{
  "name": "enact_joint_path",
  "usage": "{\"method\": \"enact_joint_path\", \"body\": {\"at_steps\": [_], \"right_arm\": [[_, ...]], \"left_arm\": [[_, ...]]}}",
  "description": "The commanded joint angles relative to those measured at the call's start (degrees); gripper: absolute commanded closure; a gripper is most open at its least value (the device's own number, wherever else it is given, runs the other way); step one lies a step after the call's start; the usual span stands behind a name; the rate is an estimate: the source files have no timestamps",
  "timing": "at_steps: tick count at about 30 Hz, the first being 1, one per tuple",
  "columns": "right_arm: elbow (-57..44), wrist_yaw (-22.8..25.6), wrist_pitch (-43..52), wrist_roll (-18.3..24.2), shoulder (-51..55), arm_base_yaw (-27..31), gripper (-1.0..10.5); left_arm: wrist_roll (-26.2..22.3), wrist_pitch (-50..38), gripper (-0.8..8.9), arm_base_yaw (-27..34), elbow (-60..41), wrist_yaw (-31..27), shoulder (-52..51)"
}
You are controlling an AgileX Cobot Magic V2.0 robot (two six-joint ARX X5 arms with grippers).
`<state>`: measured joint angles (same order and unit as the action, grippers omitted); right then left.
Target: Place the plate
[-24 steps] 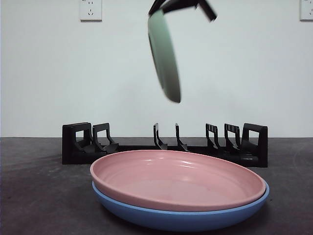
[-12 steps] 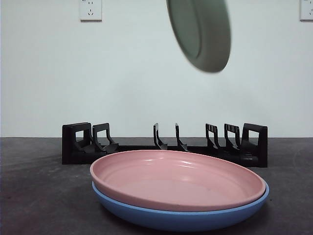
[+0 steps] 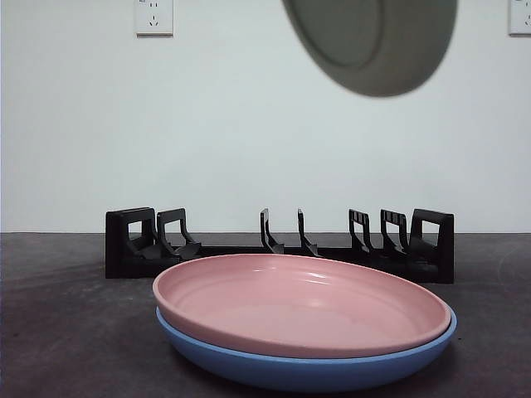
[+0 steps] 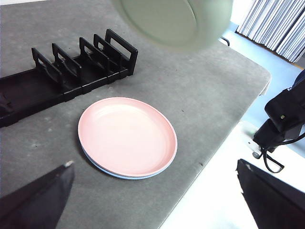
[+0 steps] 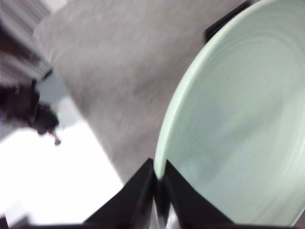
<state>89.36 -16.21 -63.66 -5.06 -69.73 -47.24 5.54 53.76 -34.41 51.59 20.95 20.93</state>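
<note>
Pinching the green plate (image 5: 238,119) (held aloft), right pincer (image 5: 158,183); rack (image 3: 282,240) below.

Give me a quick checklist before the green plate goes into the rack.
1. Right gripper clamped on the green plate rim: ok.
2. Plate upright enough for a slot: not ok, tilted with its underside showing in the front view.
3. Rack slots free: ok.
4. Plate lined up over a slot: cannot tell.
5. Pink plate stacked on the blue plate, in front of the rack: ok.
6. Left gripper open, away from the rack: ok.
</note>
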Motion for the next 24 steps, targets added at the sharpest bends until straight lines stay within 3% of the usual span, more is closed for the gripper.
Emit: {"method": "enact_joint_path", "body": {"at_steps": [1,13,19,24], "right_arm": [[-5.0,4.0,1.8,0.6,1.7,-4.7,9.4],[-23.2,26.8,10.1,-6.1,-0.7,-21.7,9.4],[-24.1,32.9,12.3,-6.8,-8.7,-25.8,9.4],[-24.1,34.3,14.1,-8.0,-16.2,-26.2,9.4]], "left_arm": [[0.0,-0.8,2.84,-0.4,1.3,0.0,0.0],[0.1,-0.8,2.84,-0.4,1.3,0.0,0.0],[0.0,-1.0,2.84,-0.4,1.3,0.0,0.0],[0.0,-1.0,2.84,-0.4,1.3,0.0,0.0]]}}
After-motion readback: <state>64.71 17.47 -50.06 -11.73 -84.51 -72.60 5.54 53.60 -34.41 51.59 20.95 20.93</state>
